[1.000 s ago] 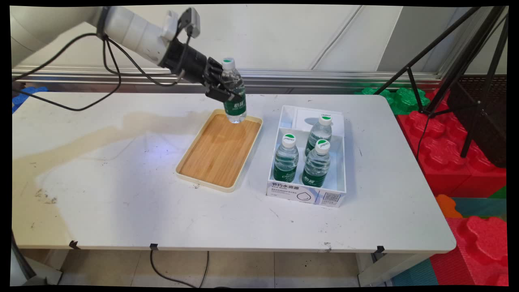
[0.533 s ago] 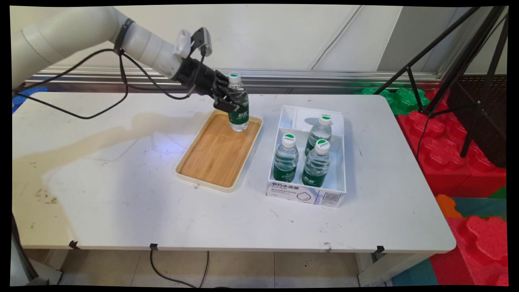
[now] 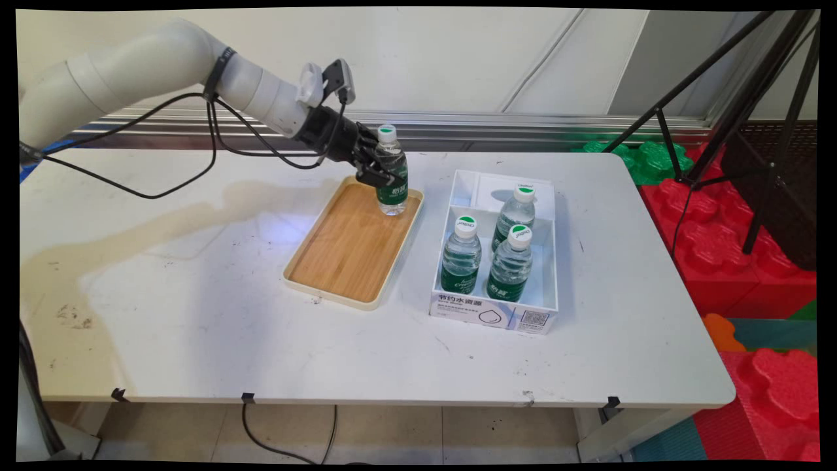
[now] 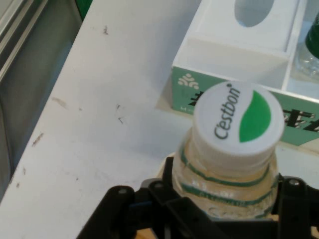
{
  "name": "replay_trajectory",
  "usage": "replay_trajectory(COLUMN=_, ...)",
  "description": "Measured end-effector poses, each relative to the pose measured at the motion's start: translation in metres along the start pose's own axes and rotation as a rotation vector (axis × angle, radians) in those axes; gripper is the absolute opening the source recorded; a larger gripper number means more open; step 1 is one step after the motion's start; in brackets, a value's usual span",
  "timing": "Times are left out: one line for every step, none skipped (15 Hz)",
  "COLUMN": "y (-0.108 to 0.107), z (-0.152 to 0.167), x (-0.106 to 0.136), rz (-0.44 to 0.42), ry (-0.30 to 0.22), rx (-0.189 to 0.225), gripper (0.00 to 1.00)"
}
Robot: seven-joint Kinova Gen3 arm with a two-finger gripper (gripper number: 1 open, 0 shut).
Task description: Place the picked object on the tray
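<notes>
My gripper (image 3: 382, 171) is shut on a water bottle (image 3: 392, 176) with a green label and a white cap. The bottle stands upright over the far right corner of the wooden tray (image 3: 350, 245), its base at or just above the tray's floor. In the hand view the bottle's cap (image 4: 238, 121) fills the centre, with my gripper (image 4: 224, 211) clasped round the bottle's shoulder below it. To the right stands a white box (image 3: 543, 297) holding three more bottles (image 3: 461, 258) of the same kind.
The white box (image 4: 234, 55) lies just beyond the held bottle in the hand view. Black cables (image 3: 170, 157) hang from the arm over the table's far left. A black tripod (image 3: 739, 98) and red foam blocks (image 3: 739, 261) stand off the table's right side.
The gripper has carried the bottle down and to the right, from above the tray's far edge to its far right corner, close to the tray's floor.
</notes>
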Motion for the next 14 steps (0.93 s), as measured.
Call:
replay_trajectory(y=0.0, z=0.002, x=-0.001, rz=0.0, ry=0.0, rx=0.0, gripper=0.0)
replay_trajectory(y=-0.001, z=0.006, x=-0.002, rz=0.0, ry=0.0, rx=-0.001, gripper=0.0)
replay_trajectory(y=-0.001, z=0.008, x=-0.003, rz=0.0, ry=0.0, rx=-0.001, gripper=0.0)
replay_trajectory(y=-0.001, z=0.01, x=-0.004, rz=0.0, ry=-0.001, rx=-0.002, gripper=0.0)
replay_trajectory(y=-0.002, z=0.012, x=-0.005, rz=0.0, ry=-0.001, rx=-0.003, gripper=0.0)
replay_trajectory(y=-0.002, z=0.014, x=-0.006, rz=-0.001, ry=-0.003, rx=-0.003, gripper=0.0)
replay_trajectory(y=-0.002, z=0.015, x=-0.007, rz=-0.001, ry=-0.003, rx=-0.004, gripper=0.0)
replay_trajectory(y=-0.001, z=0.017, x=-0.008, rz=-0.001, ry=-0.004, rx=-0.005, gripper=0.0)
replay_trajectory(y=-0.001, z=0.018, x=-0.008, rz=-0.001, ry=-0.004, rx=-0.006, gripper=0.0)
replay_trajectory(y=-0.001, z=0.019, x=-0.009, rz=-0.001, ry=-0.003, rx=-0.007, gripper=1.0)
replay_trajectory(y=-0.001, z=0.02, x=-0.01, rz=0.0, ry=-0.003, rx=-0.008, gripper=1.0)
replay_trajectory(y=-0.001, z=0.02, x=-0.01, rz=0.0, ry=-0.002, rx=-0.008, gripper=1.0)
replay_trajectory(y=-0.001, z=0.02, x=-0.011, rz=0.0, ry=-0.001, rx=-0.007, gripper=1.0)
replay_trajectory(y=-0.001, z=0.02, x=-0.011, rz=-0.001, ry=0.0, rx=-0.007, gripper=1.0)
